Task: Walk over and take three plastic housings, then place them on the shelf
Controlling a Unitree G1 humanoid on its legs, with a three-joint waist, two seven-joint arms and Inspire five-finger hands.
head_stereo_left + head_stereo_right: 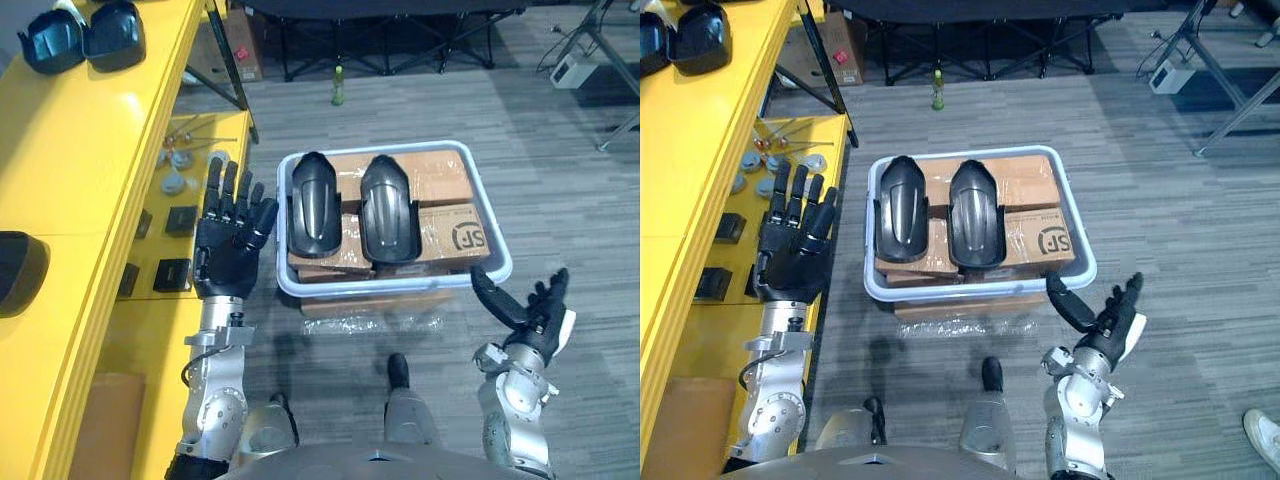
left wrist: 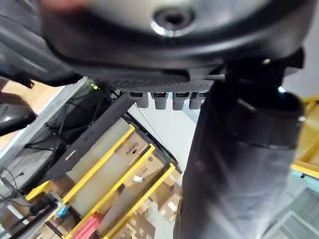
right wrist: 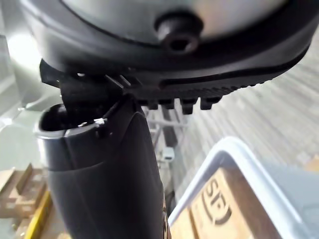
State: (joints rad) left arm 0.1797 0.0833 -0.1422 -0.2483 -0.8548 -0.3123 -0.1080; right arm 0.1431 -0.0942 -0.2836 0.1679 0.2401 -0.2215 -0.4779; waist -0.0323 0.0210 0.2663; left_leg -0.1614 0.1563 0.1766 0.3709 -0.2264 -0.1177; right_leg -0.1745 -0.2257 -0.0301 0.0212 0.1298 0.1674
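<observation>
Two black plastic housings, one on the left (image 1: 315,205) and one on the right (image 1: 387,208), lie side by side on cardboard boxes inside a pale bin (image 1: 495,262) on the floor. Two more dark housings (image 1: 85,38) rest on top of the yellow shelf (image 1: 90,160) at the far left. My left hand (image 1: 232,240) is raised between the shelf and the bin's left wall, open with straight fingers and holding nothing. My right hand (image 1: 530,310) hovers open just off the bin's front right corner, also holding nothing. The bin's rim (image 3: 234,149) appears past the right thumb.
Small metal parts (image 1: 178,165) and black blocks (image 1: 172,274) lie on the shelf's lower level. Another dark object (image 1: 15,272) sits at the shelf's left edge. A green bottle (image 1: 338,85) stands on the floor beyond the bin. A person's shoe (image 1: 1265,432) is at lower right.
</observation>
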